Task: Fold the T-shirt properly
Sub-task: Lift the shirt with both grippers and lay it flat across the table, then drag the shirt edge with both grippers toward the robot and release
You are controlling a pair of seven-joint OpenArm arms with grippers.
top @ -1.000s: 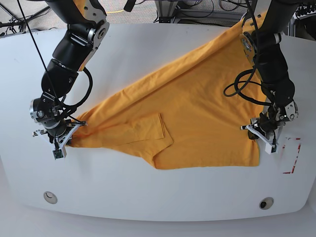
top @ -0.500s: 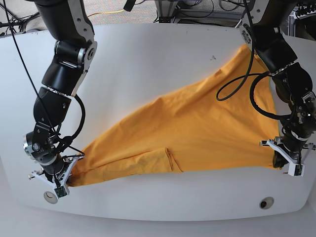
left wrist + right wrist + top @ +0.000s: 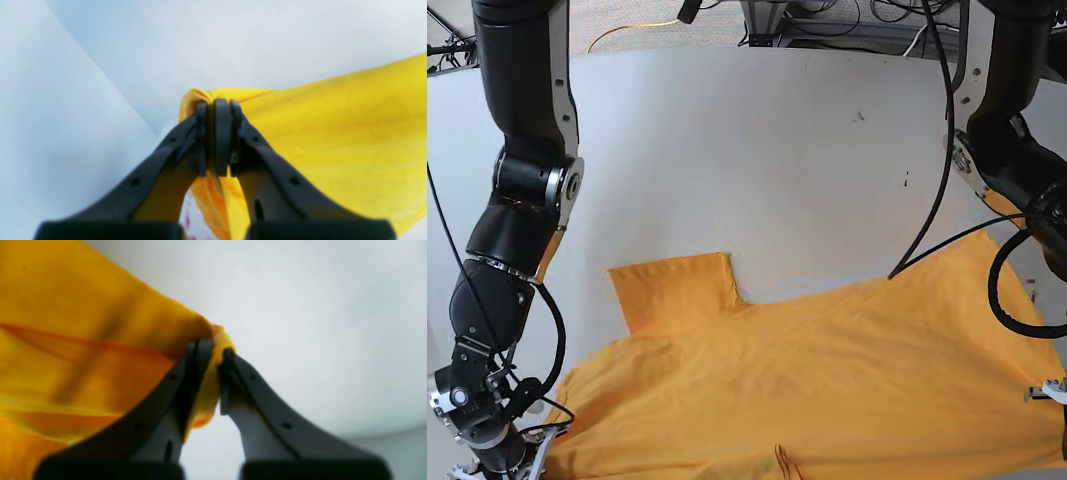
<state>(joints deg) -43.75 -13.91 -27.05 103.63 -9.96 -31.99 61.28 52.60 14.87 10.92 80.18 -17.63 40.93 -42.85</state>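
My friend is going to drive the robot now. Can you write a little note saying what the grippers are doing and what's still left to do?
Left gripper: shut on a bunched edge of the T-shirt.
Right gripper: shut on another edge of the T-shirt.
The T-shirt is lifted up over the front of the white table, one sleeve flat and pointing toward the far side, held between the two arms.
Done: both edges gripped, cloth stretched out.
Left: no neat fold shows yet; the whole folding remains.
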